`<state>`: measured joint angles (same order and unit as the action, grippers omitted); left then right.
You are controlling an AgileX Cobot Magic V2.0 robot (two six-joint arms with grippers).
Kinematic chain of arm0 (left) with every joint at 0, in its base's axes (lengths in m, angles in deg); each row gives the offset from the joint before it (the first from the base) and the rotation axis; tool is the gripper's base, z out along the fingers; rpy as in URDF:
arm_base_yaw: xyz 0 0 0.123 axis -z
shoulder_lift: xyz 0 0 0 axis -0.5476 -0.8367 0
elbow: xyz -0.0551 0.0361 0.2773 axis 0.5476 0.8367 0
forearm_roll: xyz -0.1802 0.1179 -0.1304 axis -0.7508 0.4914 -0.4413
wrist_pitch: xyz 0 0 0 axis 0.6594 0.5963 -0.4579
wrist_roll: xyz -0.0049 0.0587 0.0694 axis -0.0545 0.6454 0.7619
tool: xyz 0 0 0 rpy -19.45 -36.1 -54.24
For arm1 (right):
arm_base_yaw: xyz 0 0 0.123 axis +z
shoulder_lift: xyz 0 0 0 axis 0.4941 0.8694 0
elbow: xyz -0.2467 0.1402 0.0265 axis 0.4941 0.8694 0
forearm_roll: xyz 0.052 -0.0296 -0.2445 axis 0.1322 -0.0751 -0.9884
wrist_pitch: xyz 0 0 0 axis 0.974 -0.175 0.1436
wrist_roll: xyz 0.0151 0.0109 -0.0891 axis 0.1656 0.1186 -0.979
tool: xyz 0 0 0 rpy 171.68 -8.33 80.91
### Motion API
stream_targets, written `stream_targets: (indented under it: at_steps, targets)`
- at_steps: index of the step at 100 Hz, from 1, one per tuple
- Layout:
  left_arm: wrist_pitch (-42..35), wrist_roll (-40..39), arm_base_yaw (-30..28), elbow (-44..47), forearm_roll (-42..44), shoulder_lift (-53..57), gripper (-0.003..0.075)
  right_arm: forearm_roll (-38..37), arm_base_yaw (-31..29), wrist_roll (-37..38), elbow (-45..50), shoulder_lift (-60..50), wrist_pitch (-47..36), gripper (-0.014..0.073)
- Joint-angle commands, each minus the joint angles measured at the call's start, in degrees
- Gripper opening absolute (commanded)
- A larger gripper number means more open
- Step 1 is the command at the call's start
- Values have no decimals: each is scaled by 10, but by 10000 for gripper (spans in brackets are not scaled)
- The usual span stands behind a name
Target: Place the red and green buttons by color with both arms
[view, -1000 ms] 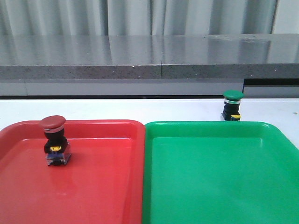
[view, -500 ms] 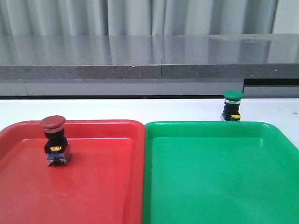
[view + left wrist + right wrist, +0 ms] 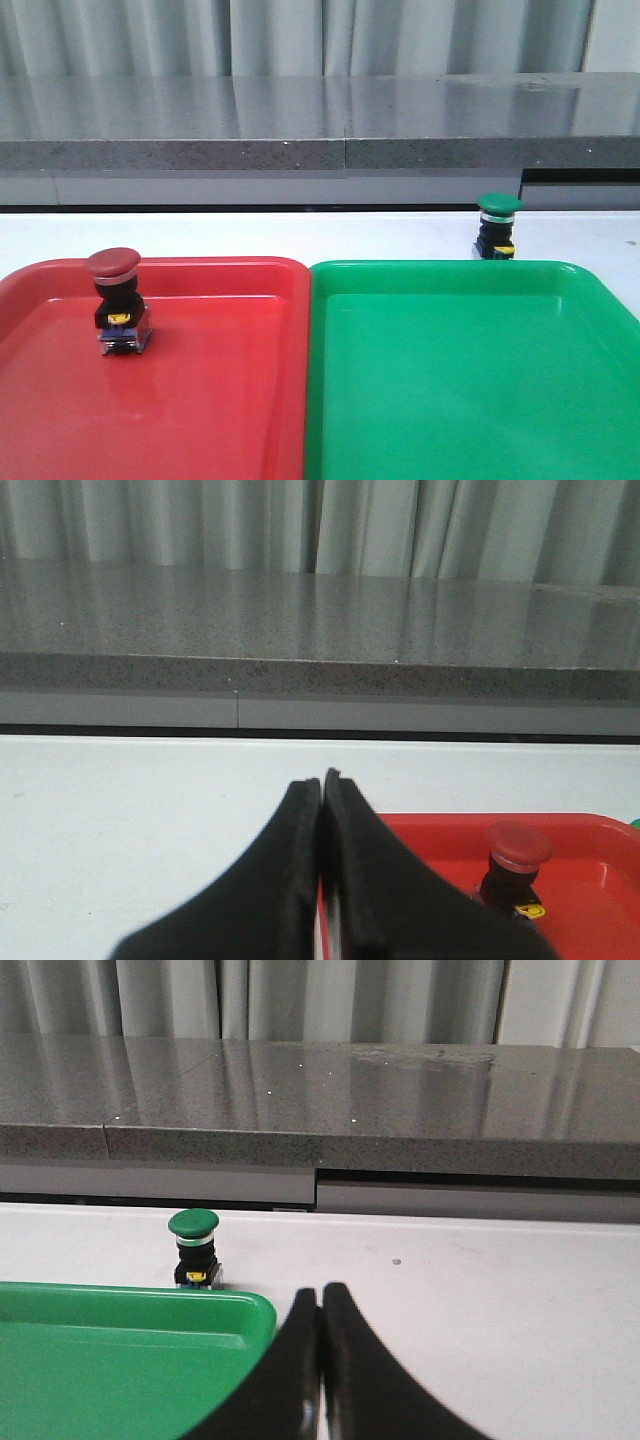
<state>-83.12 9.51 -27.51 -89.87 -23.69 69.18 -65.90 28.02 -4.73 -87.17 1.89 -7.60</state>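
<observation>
Already sorted, the red button point(image 3: 118, 300) stands in the red tray point(image 3: 220, 400); at two o'clock, the green button point(image 3: 497, 227) waits just beyond the green tray point(image 3: 470, 400). Left gripper point(image 3: 321, 780) and right gripper point(image 3: 320, 1295) have jaws closed, empty.

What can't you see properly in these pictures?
- Green button: in the front view its base is hidden behind the far rim of the green tray.
- Red button: in the left wrist view its bottom is cut off by the picture edge and partly covered by the left hand.
- Both trays: near parts cut off by the front view's bottom edge.
- Yellow tags: any writing is too small to read.
- Arms: absent from the front view.
</observation>
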Motion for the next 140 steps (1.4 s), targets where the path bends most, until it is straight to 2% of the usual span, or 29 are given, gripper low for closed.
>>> stream_targets:
  at_steps: [1,118,140]
  targets:
    - [-51,-2,-1,24,-1,18,-19,-5,1,-3,-8,-12,-45,-68]
    - [-51,-2,-1,24,-1,18,-19,-5,1,-3,-8,-12,-45,-68]
    - [-51,-2,-1,24,-1,18,-19,16,1,-3,-17,-12,-140,-68]
